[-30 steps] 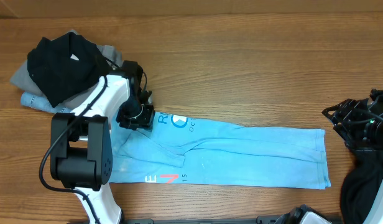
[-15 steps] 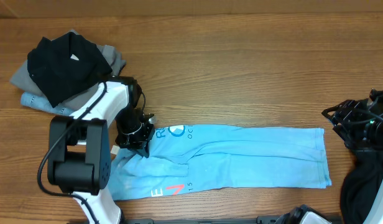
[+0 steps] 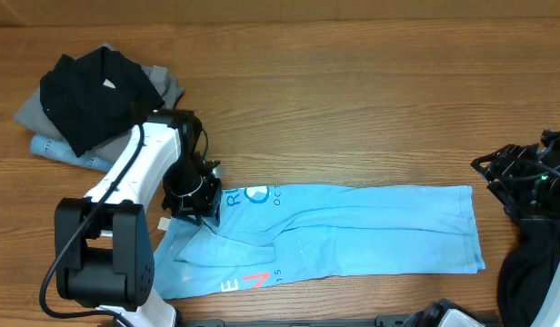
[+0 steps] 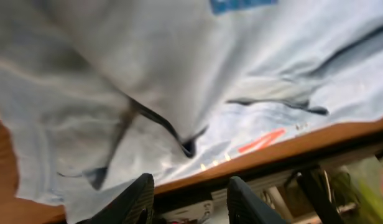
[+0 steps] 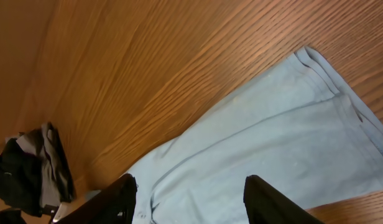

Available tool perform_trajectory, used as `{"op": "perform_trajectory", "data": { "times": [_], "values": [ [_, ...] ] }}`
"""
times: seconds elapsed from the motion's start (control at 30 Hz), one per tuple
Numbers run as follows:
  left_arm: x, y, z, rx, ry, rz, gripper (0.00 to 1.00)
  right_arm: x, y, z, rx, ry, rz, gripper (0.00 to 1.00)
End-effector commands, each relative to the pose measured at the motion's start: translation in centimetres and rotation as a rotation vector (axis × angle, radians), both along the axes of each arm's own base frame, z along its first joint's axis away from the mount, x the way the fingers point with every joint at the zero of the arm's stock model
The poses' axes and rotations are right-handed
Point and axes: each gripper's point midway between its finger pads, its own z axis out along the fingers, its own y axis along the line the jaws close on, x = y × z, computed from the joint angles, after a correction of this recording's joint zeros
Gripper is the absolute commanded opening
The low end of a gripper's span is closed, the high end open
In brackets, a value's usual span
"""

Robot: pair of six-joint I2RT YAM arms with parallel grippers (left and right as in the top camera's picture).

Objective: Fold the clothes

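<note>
Overhead, the light blue T-shirt lies as a long band across the near half of the wooden bench. White lettering and a red mark show at its left end, which is rumpled. The left gripper stands over that rumpled end, right at the printed letters; from this height I cannot tell how its jaws stand. Beyond the shirt's left end, apart from it, sits a pile of other clothes: a black garment on top, a grey garment under it and a denim-blue piece lowest. The right gripper hangs off the shirt's right end, clear of the cloth. From the left wrist, the shirt fills most of the view, creased, with a shadowed fold at its middle and the red mark near the bench's edge. The jaws are released, the two fingers apart with no cloth between them. From the right wrist, the shirt's hemmed right end lies flat on the wood. These jaws are released too, spread wide and bare, and the pile shows small past the shirt's far end.
</note>
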Motion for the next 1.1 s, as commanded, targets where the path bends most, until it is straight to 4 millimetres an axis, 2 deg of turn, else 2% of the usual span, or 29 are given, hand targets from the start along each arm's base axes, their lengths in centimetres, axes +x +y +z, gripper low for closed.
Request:
{"op": "perform_trajectory", "data": {
  "times": [0.0, 0.03, 0.07, 0.27, 0.4, 0.5, 0.6, 0.7, 0.8, 0.87, 0.93, 1.07],
  "values": [
    [3.0, 2.5, -1.0, 0.164, -0.147, 0.040, 0.20, 0.1, 0.0, 0.2, -0.016, -0.007, 0.007, 0.59],
    [3.8, 2.6, -1.5, 0.169, -0.181, 0.041, 0.10, 0.1, 0.0, 0.2, -0.015, -0.006, 0.007, 0.60],
    [4.2, 2.9, -2.0, 0.185, -0.201, 0.044, 0.04, 0.1, 0.0, 0.1, -0.015, -0.005, 0.007, 0.59],
    [3.3, 5.9, -5.8, 0.379, -0.213, 0.123, 0.04, 0.1, -0.1, 0.2, -0.016, -0.007, 0.006, 0.60],
    [2.7, 8.5, -7.3, 0.488, -0.234, 0.208, 0.04, 0.3, -0.2, 0.2, -0.022, -0.016, 0.006, 0.60],
    [3.0, 10.9, -7.4, 0.532, -0.246, 0.298, 0.04, 0.4, -0.3, 0.3, -0.026, -0.022, 0.006, 0.60],
    [3.9, 12.3, -7.2, 0.519, -0.262, 0.370, 0.04, 0.8, -0.5, 0.3, -0.034, -0.036, 0.007, 0.60],
    [5.7, 12.0, -6.5, 0.432, -0.301, 0.351, 0.04, 1.4, -0.8, -0.3, -0.039, -0.045, 0.006, 0.56],
    [7.4, 11.3, -5.3, 0.386, -0.337, 0.334, 0.04, 1.8, -1.1, -2.2, -0.018, -0.017, -0.003, 0.49],
    [8.6, 10.8, -4.4, 0.359, -0.361, 0.339, 0.05, 2.0, -1.2, -4.3, 0.005, 0.020, -0.003, 0.42],
    [10.0, 10.2, -3.5, 0.309, -0.394, 0.340, 0.07, 2.2, -1.1, -7.1, 0.040, 0.076, -0.003, 0.32],
    [11.2, 7.9, -2.7, 0.157, -0.423, 0.295, 0.08, 2.6, -1.4, -12.7, 0.072, 0.201, -0.055, 0.14]
  ]
}}
